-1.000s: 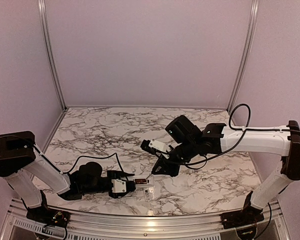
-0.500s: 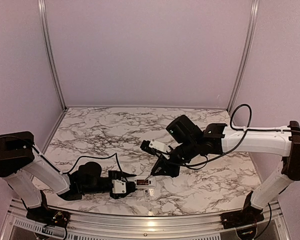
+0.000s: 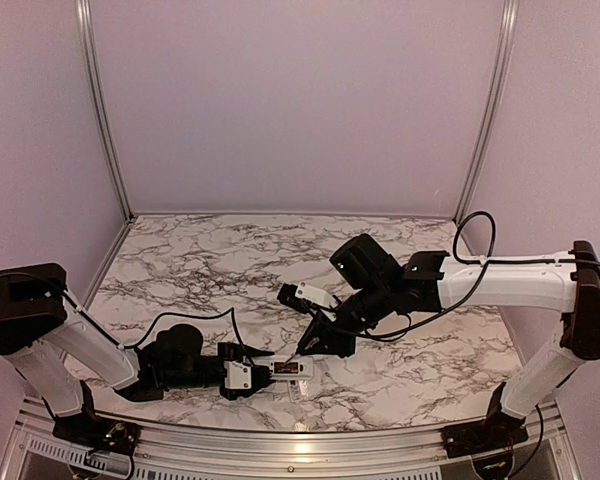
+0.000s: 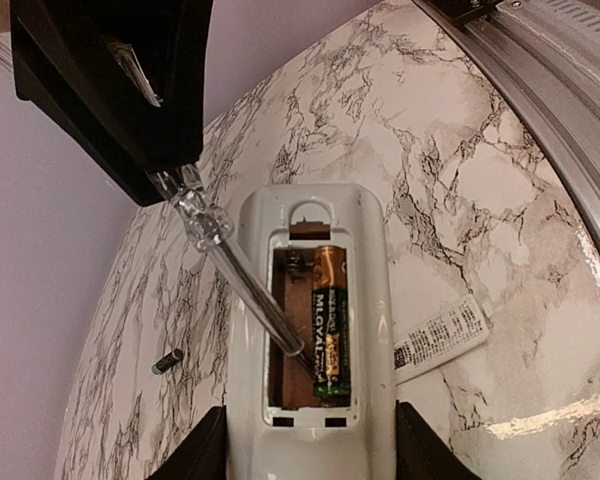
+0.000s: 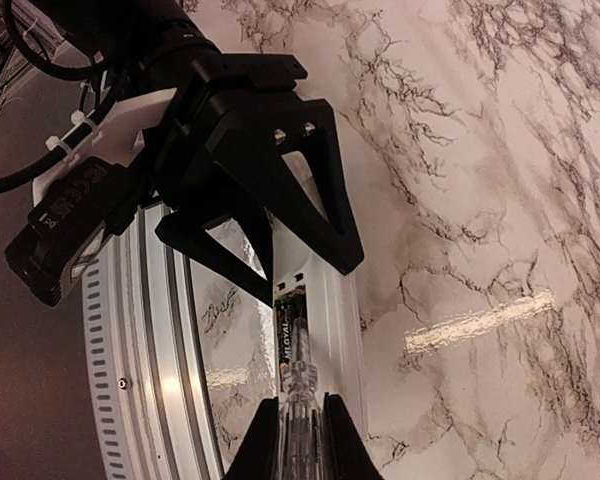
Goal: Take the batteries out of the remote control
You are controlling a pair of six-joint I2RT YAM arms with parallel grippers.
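Observation:
My left gripper (image 4: 310, 452) is shut on the white remote control (image 4: 380, 300), held low over the table with its back up and its recess open. One green and gold battery (image 4: 330, 320) lies in the right slot; the left slot is empty. A second battery (image 4: 166, 361) lies loose on the marble to the left. My right gripper (image 5: 298, 440) is shut on a clear-handled tool (image 5: 298, 400). The tool's tip (image 4: 280, 330) rests inside the recess against the battery's left side. In the top view the remote (image 3: 288, 368) sits between the left gripper (image 3: 263, 371) and the right gripper (image 3: 315, 340).
A thin pale labelled strip (image 4: 442, 337) lies on the marble to the right of the remote in the left wrist view, in front of it in the top view (image 3: 298, 389). The metal table rail (image 4: 550, 70) runs close by along the near edge. Walls enclose the table on three sides.
My right gripper has barely moved. The left gripper and remote have stayed nearly still.

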